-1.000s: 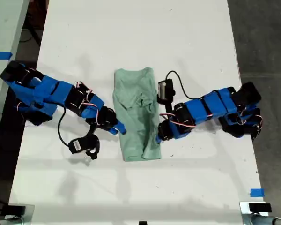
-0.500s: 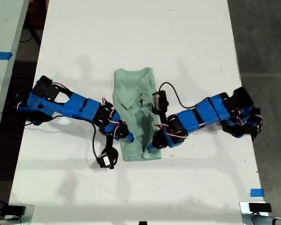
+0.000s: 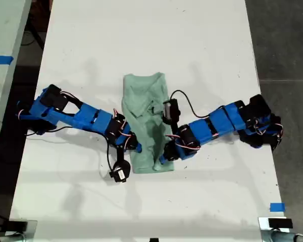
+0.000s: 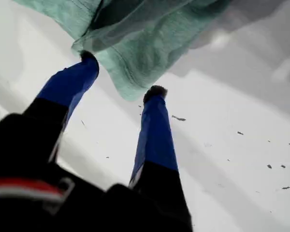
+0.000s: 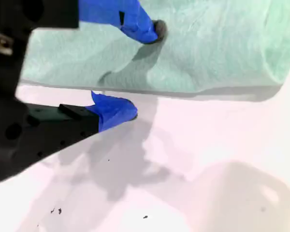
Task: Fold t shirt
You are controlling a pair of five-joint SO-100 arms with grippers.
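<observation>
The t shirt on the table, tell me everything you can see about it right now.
The t shirt is pale mint green, soft wrinkled cloth, already folded into a narrow strip lying flat mid-table, neckline at the far end in the exterior view. My first gripper is open at a hanging corner; my second gripper is open straddling a long edge, one fingertip on the cloth, the other on the table. Which arm is which, I cannot tell.

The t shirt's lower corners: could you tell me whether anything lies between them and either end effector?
Nothing visible does. My first end effector is open right at a corner of the t shirt, and my second end effector is open astride the shirt's edge.
</observation>
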